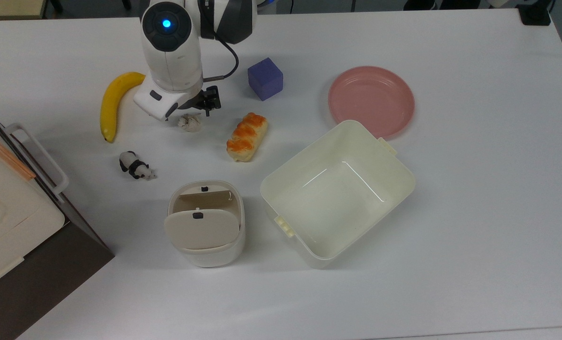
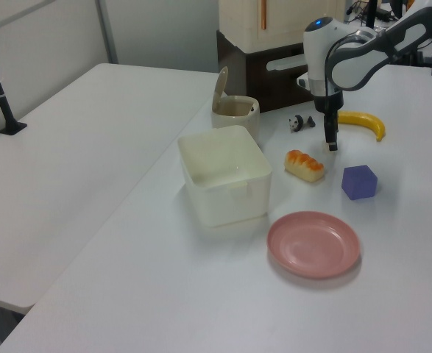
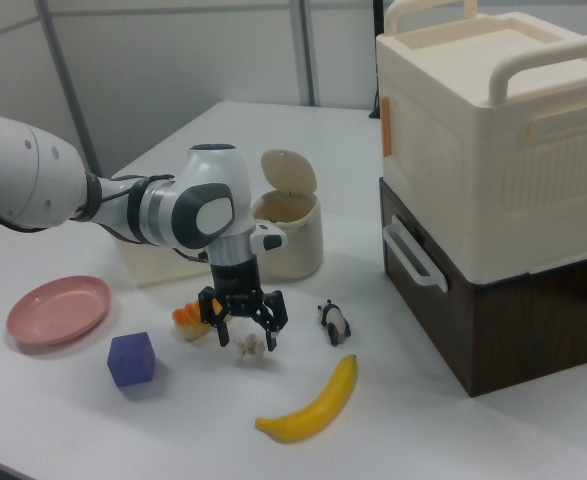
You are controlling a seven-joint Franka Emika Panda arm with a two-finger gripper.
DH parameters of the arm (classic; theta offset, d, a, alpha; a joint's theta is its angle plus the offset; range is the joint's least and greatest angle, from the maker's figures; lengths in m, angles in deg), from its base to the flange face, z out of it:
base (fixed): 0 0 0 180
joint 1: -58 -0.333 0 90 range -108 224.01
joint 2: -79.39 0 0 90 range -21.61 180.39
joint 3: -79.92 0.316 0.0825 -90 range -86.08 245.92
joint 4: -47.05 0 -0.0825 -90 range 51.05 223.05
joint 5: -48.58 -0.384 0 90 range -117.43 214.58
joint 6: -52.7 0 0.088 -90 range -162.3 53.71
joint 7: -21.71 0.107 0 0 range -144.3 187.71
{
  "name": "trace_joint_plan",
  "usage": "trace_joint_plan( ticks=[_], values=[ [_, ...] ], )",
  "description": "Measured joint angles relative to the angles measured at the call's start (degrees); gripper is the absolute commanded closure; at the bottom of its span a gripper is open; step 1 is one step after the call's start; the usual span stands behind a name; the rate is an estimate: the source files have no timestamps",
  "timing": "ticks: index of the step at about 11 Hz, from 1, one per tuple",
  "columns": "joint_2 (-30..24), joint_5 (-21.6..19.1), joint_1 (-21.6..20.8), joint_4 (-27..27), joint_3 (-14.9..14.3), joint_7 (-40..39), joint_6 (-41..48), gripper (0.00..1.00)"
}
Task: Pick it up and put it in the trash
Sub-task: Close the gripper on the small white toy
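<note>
The crumpled paper wad (image 1: 190, 123) (image 3: 250, 346) lies on the white table (image 1: 474, 198), in the stretch nearer the top view's upper edge of the table than its lower one, and the gripper (image 3: 242, 318) (image 1: 193, 107) hangs just over it with its black fingers (image 3: 269, 315) spread apart, nothing between them; in the right view the wad sits just below and between the fingertips. To the top view's left of the wad lies the banana (image 1: 111, 101), to its right the bread roll (image 1: 246, 136), both near but apart, with bare table all round the wad. The purple cube (image 1: 265, 78) stands beyond the roll toward the table's far edge, and the pink plate (image 1: 370, 101) lies well off to the top view's right. The toy panda (image 1: 136, 166) stands to the top view's left of the line between the wad and the trash bin (image 1: 205, 224), whose flap lid is tipped up, leaving the mouth open. The stretch of table from wad to bin is bare apart from the panda off to one side. The large lidless tub (image 1: 337, 191) stands just beside the bin on the top view's right, its far corner next to the plate. A cream case on a dark base (image 3: 493, 190) occupies the table's corner at the top view's lower left. The top view's right quarter and lower edge of the table are bare.
</note>
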Motion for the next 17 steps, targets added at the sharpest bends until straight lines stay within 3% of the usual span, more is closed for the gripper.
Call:
trace_joint_plan(
  ticks=[1, 2, 3, 4, 5, 8, 9, 10, 11, 14, 17],
  values=[
    [0.1, 0.0, 0.0, -0.1, 0.0, 0.0, -0.6, 0.08],
    [0.2, 0.0, 0.0, -0.2, 0.0, 0.0, -1.1, 0.2],
    [0.2, 0.0, 0.0, -0.3, 0.0, 0.0, -1.2, 0.21],
    [0.2, 0.0, 0.0, -0.3, 0.0, 0.0, -1.2, 0.32],
    [0.2, 0.0, 0.0, -0.3, 0.0, 0.0, -1.2, 0.32],
    [0.2, 0.0, 0.0, -0.3, 0.0, 0.0, -1.2, 0.63],
    [0.3, 0.0, 0.0, -0.3, 0.0, 0.0, -1.2, 0.66],
    [0.5, 0.0, 0.0, -0.3, 0.0, 0.0, -1.2, 0.79],
    [0.6, 0.0, 0.0, -0.4, 0.0, 0.0, -1.2, 0.85],
    [0.5, 0.0, 0.0, -0.8, 0.0, 0.0, -1.2, 0.97],
    [0.6, 0.0, 0.0, -1.2, 0.0, 0.0, -1.2, 1.0]
  ],
)
